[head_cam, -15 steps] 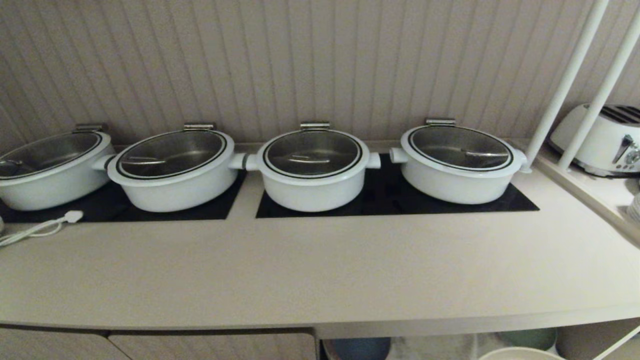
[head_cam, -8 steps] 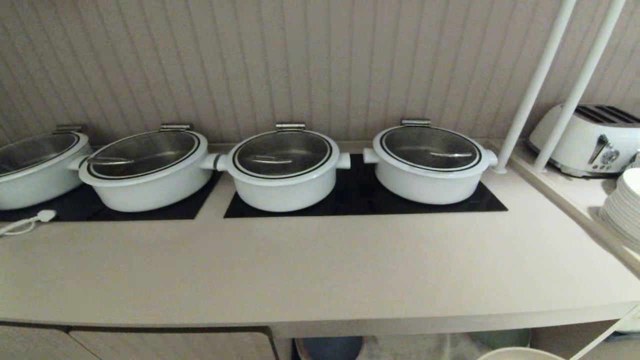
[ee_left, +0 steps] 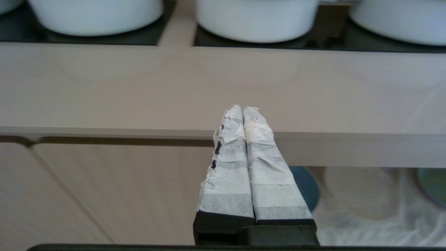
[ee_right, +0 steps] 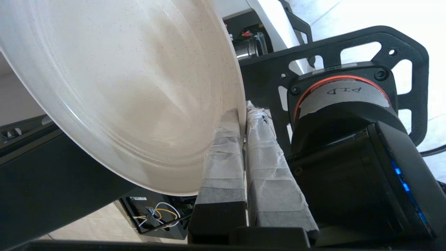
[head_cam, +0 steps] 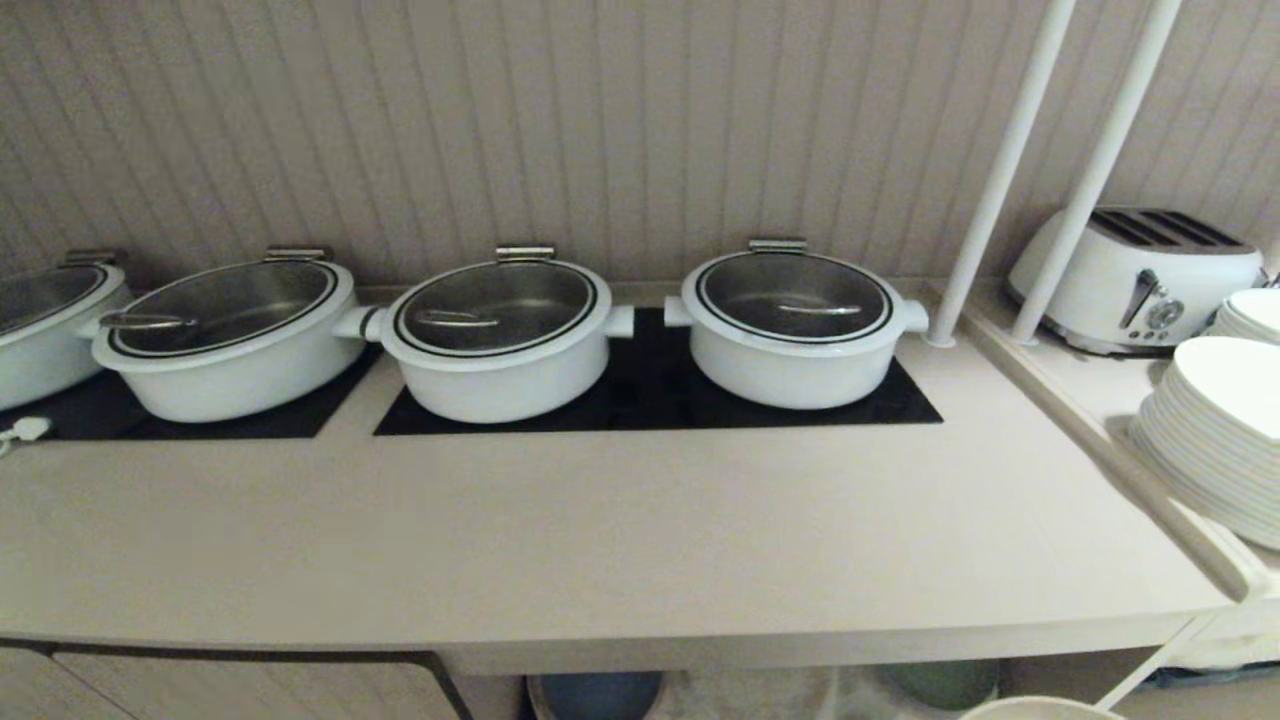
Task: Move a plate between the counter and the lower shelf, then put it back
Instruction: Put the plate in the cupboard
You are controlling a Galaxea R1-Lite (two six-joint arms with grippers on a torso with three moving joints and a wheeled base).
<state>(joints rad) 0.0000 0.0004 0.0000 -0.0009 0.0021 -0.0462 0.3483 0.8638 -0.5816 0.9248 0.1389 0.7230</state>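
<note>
Now plate (ee_right: 115, 87) roughly level, face up.

The head view is dim and warm, evenly lit from above, with soft shadows under the pots (head_cam: 498, 340) and faint sheen on their glass lids; straight lines bow toward the frame's edges, as the counter (head_cam: 600, 540) front curves. The left wrist view is softer: the pots at the far edge blur, while the taped fingers (ee_left: 240, 157) stay sharp. The right wrist view is brightest, daylight burning out one corner, and the plate (ee_right: 122, 87) shows pale glare streaks.
</note>
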